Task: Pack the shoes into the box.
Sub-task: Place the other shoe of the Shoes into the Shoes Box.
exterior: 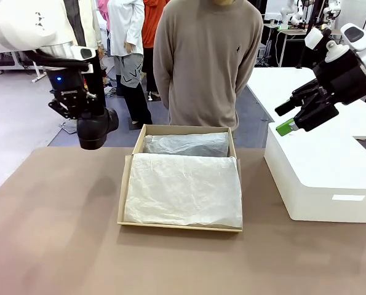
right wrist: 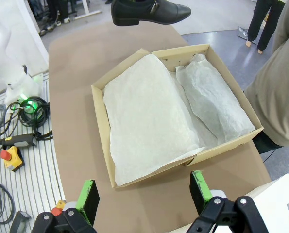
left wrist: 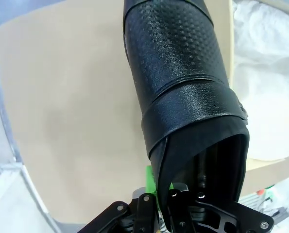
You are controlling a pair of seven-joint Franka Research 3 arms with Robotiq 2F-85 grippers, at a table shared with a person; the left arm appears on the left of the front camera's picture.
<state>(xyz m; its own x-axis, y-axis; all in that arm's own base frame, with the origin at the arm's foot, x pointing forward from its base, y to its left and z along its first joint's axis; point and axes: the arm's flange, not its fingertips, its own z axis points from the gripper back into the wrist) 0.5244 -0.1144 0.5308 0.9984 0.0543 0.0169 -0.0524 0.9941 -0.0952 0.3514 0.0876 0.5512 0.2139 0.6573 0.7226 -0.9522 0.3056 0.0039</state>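
One glossy black shoe (exterior: 97, 128) hangs in the air left of the box, above the table's far left part. My left gripper (exterior: 84, 114) is shut on its heel rim. In the left wrist view the shoe (left wrist: 183, 73) points away from my left gripper (left wrist: 161, 195), toe toward the table's far side. The brown cardboard box (exterior: 126, 192) lies open in the middle, lined with white tissue paper (exterior: 183, 189). A tissue-wrapped lump (exterior: 186, 145) fills its far side. My right gripper (exterior: 285, 117) is open in the air over the white box; its own view looks down on the box (right wrist: 98, 104) past my right gripper (right wrist: 144, 191), with the shoe (right wrist: 149, 10) at the top.
A large white rounded box (exterior: 321, 178) stands at the table's right. A person (exterior: 207, 61) in a brown sweater stands at the far edge behind the cardboard box. The brown tabletop (exterior: 53, 233) is bare at the left and front. Cables and an emergency stop (right wrist: 10, 158) lie off the table.
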